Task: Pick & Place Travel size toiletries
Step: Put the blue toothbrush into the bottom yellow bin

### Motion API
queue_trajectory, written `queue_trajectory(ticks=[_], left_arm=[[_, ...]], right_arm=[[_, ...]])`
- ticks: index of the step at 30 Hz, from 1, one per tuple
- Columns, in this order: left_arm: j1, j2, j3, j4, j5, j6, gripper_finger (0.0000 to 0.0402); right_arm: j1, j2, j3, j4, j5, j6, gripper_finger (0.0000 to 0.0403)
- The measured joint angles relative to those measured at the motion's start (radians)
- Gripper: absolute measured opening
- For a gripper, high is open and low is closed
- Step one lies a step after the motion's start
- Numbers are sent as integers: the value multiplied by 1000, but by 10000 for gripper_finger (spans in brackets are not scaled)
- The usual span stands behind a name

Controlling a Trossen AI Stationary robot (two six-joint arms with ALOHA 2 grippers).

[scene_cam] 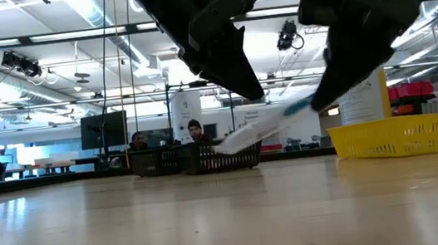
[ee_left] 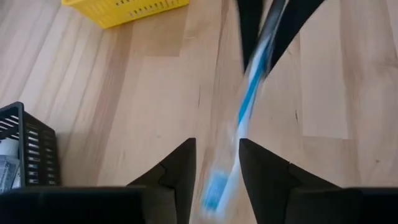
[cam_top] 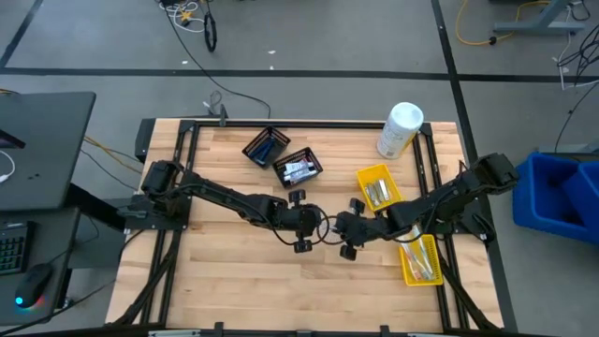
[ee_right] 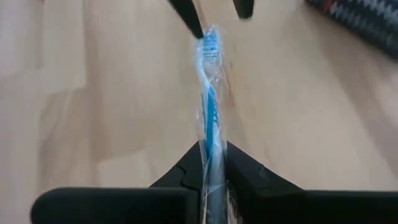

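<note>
Toothbrush (ee_right: 210, 112), a thin blue-and-white one in a clear wrapper, hangs in the air above the middle of the table (cam_top: 234, 281), slung between the two claws; the right gripper (ee_right: 211, 163) has its fingers pressed tight on the handle end, so the brush juts straight out ahead of it toward the other arm. The left gripper (ee_left: 216, 165) faces it nose to nose, its fingers (ee_left: 180, 168) spread apart with the bristle end lying loose in the gap between them, touching neither that I can make out (the brush is blurred there, so I would not swear to it). To my eye this is a hand-over caught at the point of release, the weight resting with the right claw alone; that would explain why the brush tilts, its head drooping toward the left claw in the low view. Off behind the right gripper sit the yellow bins (cam_top: 378, 188), one of them already holding some small pieces, and beyond the left gripper the black mesh baskets (cam_top: 298, 169) with more packets inside; a white canister (cam_top: 400, 129) lies further off past the bins. I judge the yellow bins the likely goal, since they lie on the right arm's side.
</note>
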Motion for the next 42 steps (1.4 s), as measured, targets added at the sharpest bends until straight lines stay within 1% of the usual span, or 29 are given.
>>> queue_trajectory(ticks=[1, 3, 6, 8, 11, 14, 17, 20, 22, 24, 29, 32, 38, 42], left_arm=[[0, 0, 0, -1, -3, 0, 133], [-1, 0, 0, 0, -14, 0, 135], [-8, 0, 0, -1, -16, 21, 134], [-10, 0, 0, 1, -16, 44, 133], [-10, 0, 0, -1, -16, 42, 131], [-8, 0, 0, -1, -16, 37, 131], [-8, 0, 0, -1, -16, 28, 130], [-8, 0, 0, -1, -16, 23, 130], [-10, 0, 0, -2, -16, 23, 130], [-11, 0, 0, -1, -16, 24, 130], [-11, 0, 0, -2, -15, 25, 128], [-11, 0, 0, -2, -12, 25, 128], [-11, 0, 0, -2, -11, 36, 128], [-11, 0, -1, -3, -12, 36, 128]], right_arm=[[8, -12, 14, -50, -7, 39, 43], [23, -41, 53, -185, -61, 108, 43], [49, -80, 126, -452, -219, 178, 43], [68, -113, 189, -606, -314, 196, 43], [89, -154, 304, -789, -444, 197, 43], [97, -193, 428, -955, -542, 234, 43], [104, -230, 500, -1087, -664, 364, 43], [122, -249, 505, -1202, -784, 535, 43], [143, -246, 504, -1322, -820, 636, 43], [162, -240, 502, -1415, -834, 723, 43], [190, -246, 458, -1324, -894, 837, 42], [211, -242, 405, -1330, -899, 852, 42], [230, -243, 301, -1312, -1001, 899, 42], [229, -242, 265, -1272, -1005, 898, 44]])
